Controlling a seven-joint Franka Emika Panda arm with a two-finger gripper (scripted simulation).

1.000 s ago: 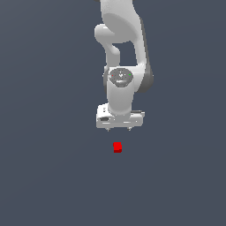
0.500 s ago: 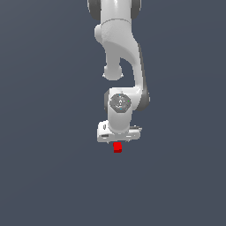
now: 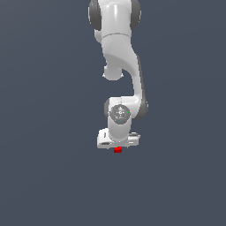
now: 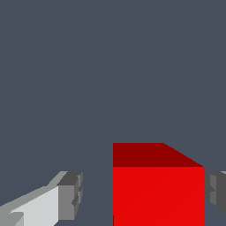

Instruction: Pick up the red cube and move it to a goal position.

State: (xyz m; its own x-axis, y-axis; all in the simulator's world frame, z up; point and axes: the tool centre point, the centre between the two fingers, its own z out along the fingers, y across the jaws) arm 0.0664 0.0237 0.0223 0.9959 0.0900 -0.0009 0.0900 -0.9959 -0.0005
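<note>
The red cube (image 3: 117,150) lies on the dark grey floor, mostly hidden under the white hand in the exterior view, with only its lower edge peeking out. My gripper (image 3: 118,146) has come down right over it. In the wrist view the red cube (image 4: 158,190) stands between the two fingers of my gripper (image 4: 145,195). One grey fingertip (image 4: 70,194) is a clear gap away from the cube's side. The other fingertip (image 4: 217,194) sits very near the opposite side. The gripper is open, around the cube but not clamped on it.
A plain dark grey floor (image 3: 48,176) spreads all around the arm. The white arm (image 3: 118,53) rises from the hand toward the top of the exterior view.
The hand has dropped steadily toward the cube. It hung clearly above the cube a second ago and now covers most of it. The cube has not moved.
</note>
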